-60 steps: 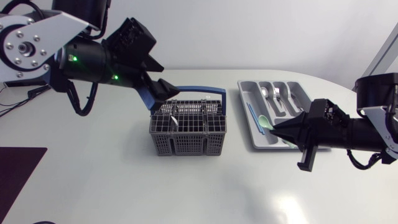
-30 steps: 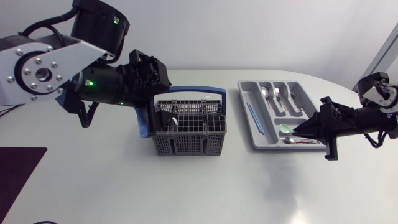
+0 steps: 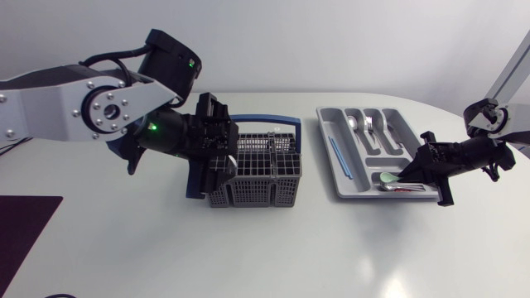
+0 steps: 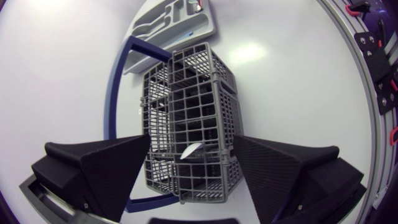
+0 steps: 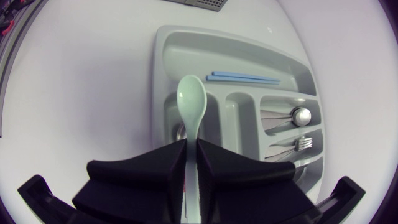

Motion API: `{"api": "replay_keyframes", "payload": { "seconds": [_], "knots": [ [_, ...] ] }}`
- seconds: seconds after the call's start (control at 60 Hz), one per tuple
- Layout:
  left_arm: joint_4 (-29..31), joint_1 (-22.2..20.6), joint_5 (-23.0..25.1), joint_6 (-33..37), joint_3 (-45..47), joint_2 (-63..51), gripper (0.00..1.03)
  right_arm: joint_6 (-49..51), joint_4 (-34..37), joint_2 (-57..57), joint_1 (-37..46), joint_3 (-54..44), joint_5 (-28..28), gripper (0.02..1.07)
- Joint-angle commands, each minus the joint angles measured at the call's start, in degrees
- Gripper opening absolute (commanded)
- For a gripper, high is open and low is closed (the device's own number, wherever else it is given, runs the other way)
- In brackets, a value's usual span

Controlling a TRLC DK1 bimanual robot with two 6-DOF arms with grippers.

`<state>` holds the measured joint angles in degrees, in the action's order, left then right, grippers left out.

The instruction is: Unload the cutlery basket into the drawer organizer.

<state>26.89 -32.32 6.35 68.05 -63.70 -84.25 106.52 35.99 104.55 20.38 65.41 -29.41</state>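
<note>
The grey wire cutlery basket (image 3: 257, 178) with its blue handle (image 3: 265, 121) stands mid-table. My left gripper (image 3: 217, 159) hangs open over the basket's left end. In the left wrist view the left gripper (image 4: 191, 142) has its fingers spread either side of the basket (image 4: 186, 106), where a pale utensil tip (image 4: 190, 151) shows inside. My right gripper (image 3: 411, 172) is shut on a pale green spoon (image 3: 387, 177) over the front end of the grey drawer organizer (image 3: 341, 178). The right gripper (image 5: 192, 144) points the spoon (image 5: 191, 99) bowl-first across the organizer (image 5: 159, 74).
The organizer holds two blue sticks (image 5: 245, 77) in its long side slot, a metal spoon (image 5: 300, 115) and forks (image 5: 302, 143) in the lengthwise slots, and a red-handled piece (image 3: 406, 189) in the front slot. A dark mat (image 3: 21, 228) lies at the table's left edge.
My left arm moved lower and turned down over the basket's left end. My right gripper drew back to the right with the green spoon, ending over the organizer's front end.
</note>
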Motion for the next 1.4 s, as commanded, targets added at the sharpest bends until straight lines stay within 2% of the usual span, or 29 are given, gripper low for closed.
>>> {"api": "replay_keyframes", "payload": {
  "seconds": [0.0,0.183,0.35,0.417,0.5,0.583,0.783,0.883,0.95,1.0,1.15,1.383],
  "knots": [
    [0.9,-0.5,0.1,3.1,-2.2,-1.9,0.96,2.7,-0.7,2.5,0.4,1.9,1.8,0.14],
    [2.5,-1.2,-0.5,4.7,-3.6,-3.4,0.96,2.6,-3.5,3.4,0.4,1.9,3.7,0.52],
    [2.4,-2.0,-2.8,7.8,-3.6,-4.2,0.96,1.7,-4.2,1.7,0.8,1.5,3.3,0.66],
    [2.2,-2.1,-3.8,9.6,-3.4,-4.3,0.93,1.6,-4.3,0.6,1.2,0.7,2.6,0.79],
    [1.8,-2.3,-4.9,11.4,-3.4,-4.3,0.91,1.6,-4.3,-0.8,1.7,-0.5,1.2,0.83],
    [1.1,-2.4,-5.8,14.0,-3.5,-4.3,0.88,1.6,-4.3,-2.3,2.2,-2.0,0.4,0.92],
    [-1.6,-2.1,-7.8,19.7,-2.7,-4.3,0.86,1.7,-4.3,-8.5,3.7,-6.4,-4.1,0.95],
    [-2.4,-2.0,-7.8,22.9,-2.0,-4.3,0.77,1.7,-4.3,-10.2,4.3,-8.2,-6.0,0.95],
    [-2.6,-2.0,-7.9,24.4,-1.8,-4.3,0.76,1.7,-4.3,-11.0,4.7,-9.1,-7.1,0.95],
    [-2.6,-2.0,-8.0,25.1,-1.6,-4.3,0.7,1.7,-4.2,-11.7,5.2,-9.6,-8.1,0.95],
    [-3.3,-1.8,-8.8,28.0,-0.5,-4.3,0.61,2.0,-3.8,-13.5,6.1,-11.3,-10.1,0.95],
    [-5.9,-1.6,-9.6,31.0,1.9,-4.3,0.6,2.0,-3.7,-14.8,6.4,-12.8,-11.1,0.95]
  ]
}}
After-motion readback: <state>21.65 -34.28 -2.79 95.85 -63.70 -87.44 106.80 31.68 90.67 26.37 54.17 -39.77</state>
